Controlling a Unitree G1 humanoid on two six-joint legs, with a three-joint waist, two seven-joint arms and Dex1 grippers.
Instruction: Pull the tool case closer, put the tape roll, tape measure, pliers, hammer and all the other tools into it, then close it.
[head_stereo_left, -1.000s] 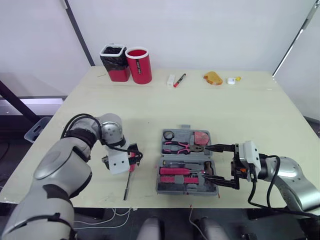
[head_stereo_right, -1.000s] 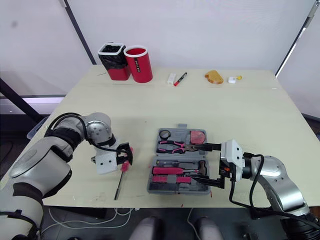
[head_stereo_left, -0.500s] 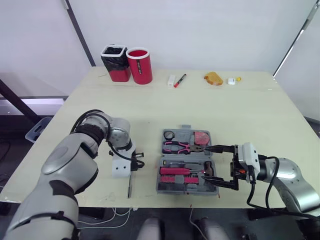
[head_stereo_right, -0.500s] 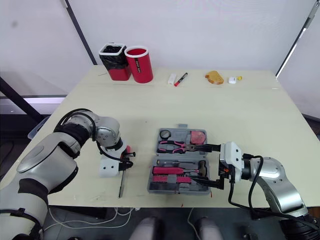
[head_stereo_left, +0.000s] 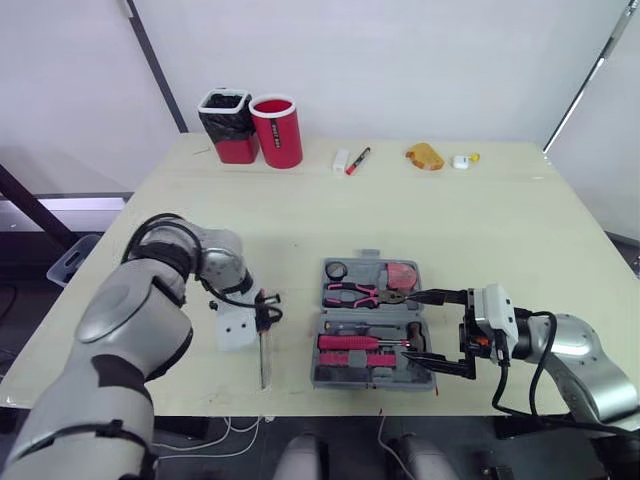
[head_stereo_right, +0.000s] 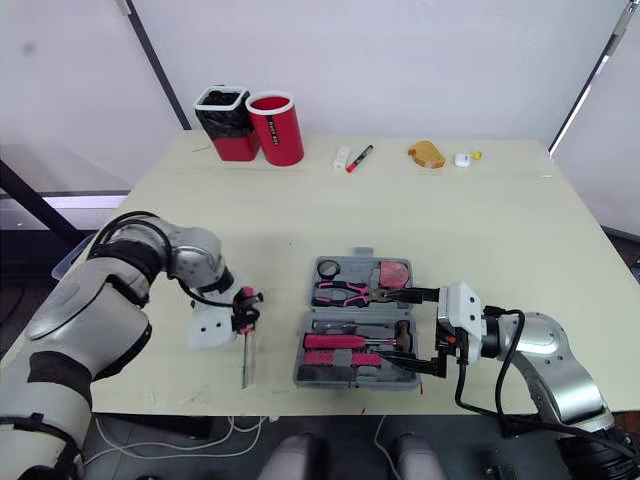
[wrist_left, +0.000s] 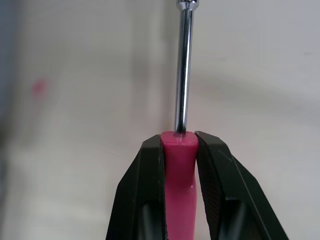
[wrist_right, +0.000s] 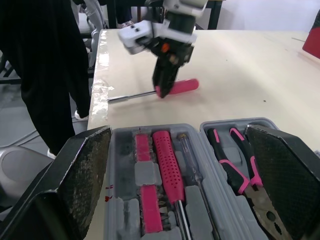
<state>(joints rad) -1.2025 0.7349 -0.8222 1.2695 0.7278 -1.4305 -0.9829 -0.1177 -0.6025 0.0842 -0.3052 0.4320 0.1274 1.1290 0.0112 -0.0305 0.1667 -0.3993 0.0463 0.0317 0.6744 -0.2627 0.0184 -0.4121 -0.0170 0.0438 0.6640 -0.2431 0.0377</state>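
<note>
The grey tool case (head_stereo_left: 371, 383) lies open near the table's front edge. It holds pink-handled pliers (head_stereo_left: 362, 292), a pink-grip hammer (head_stereo_left: 350, 342), a tape roll (head_stereo_left: 338, 269) and a pink tape measure (head_stereo_left: 403, 274). Left of the case, my left gripper (head_stereo_left: 265, 312) is shut on the pink handle of a screwdriver (wrist_left: 179, 190). Its steel shaft (head_stereo_left: 263, 362) points toward the table's front edge, low over the table. My right gripper (head_stereo_left: 438, 331) stands open at the case's right side, one finger by the pliers' tip, the other by the front right corner.
At the back left stand a red cup (head_stereo_left: 277, 130) and a black-lined red bin (head_stereo_left: 228, 125). A marker (head_stereo_left: 358, 160), a small white item (head_stereo_left: 341, 160), an orange object (head_stereo_left: 425, 156) and a small white piece (head_stereo_left: 462, 160) lie along the far edge.
My left gripper went from open to shut on the screwdriver's handle, and the screwdriver turned so its shaft points more squarely at the front edge. The right arm stayed still.
</note>
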